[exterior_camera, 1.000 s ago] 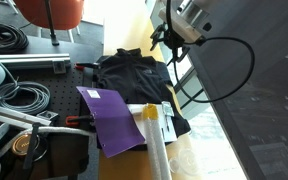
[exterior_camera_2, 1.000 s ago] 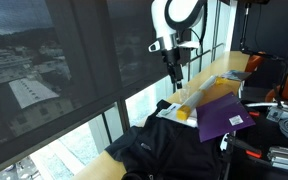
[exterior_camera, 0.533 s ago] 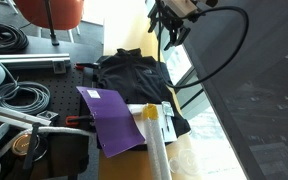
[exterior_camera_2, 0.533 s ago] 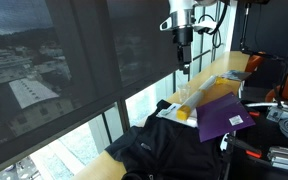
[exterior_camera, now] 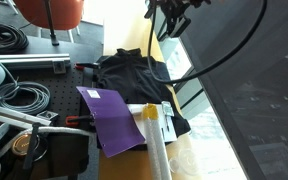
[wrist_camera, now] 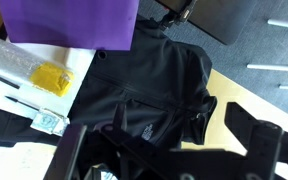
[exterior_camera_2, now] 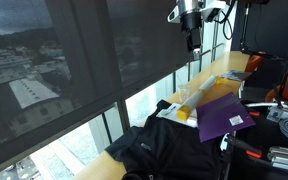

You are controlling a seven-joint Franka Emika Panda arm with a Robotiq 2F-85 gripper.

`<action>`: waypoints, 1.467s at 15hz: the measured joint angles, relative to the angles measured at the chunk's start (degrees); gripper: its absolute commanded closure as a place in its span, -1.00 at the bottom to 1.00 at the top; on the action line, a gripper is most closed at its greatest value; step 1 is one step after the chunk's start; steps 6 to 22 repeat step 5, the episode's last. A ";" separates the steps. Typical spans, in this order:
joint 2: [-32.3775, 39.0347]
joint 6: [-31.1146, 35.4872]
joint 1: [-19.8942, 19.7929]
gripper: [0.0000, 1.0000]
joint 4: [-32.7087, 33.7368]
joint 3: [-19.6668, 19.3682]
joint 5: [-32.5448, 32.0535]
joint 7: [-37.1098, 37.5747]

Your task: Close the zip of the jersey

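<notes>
The black jersey [exterior_camera: 134,72] lies rumpled on the table, seen in both exterior views [exterior_camera_2: 169,150] and filling the wrist view [wrist_camera: 154,90]. Its zip shows only as a faint dark line down the front [wrist_camera: 136,105]; I cannot tell how far it is closed. My gripper [exterior_camera: 172,20] hangs high above the table, well clear of the jersey, also in an exterior view [exterior_camera_2: 194,40]. In the wrist view its two fingers [wrist_camera: 164,150] stand wide apart with nothing between them.
A flat purple sheet [exterior_camera: 112,118] [wrist_camera: 69,22] lies beside the jersey. A clear roll with a yellow end lies next to it. Cable coils [exterior_camera: 19,100] sit on one side, a window [exterior_camera_2: 74,70] on the other.
My gripper has risen steadily, from well above the table to near the top of both exterior views. The jersey and the sheet have not moved.
</notes>
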 measured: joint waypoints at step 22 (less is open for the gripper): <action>0.09 0.03 0.54 -1.00 -0.45 0.02 0.00 0.03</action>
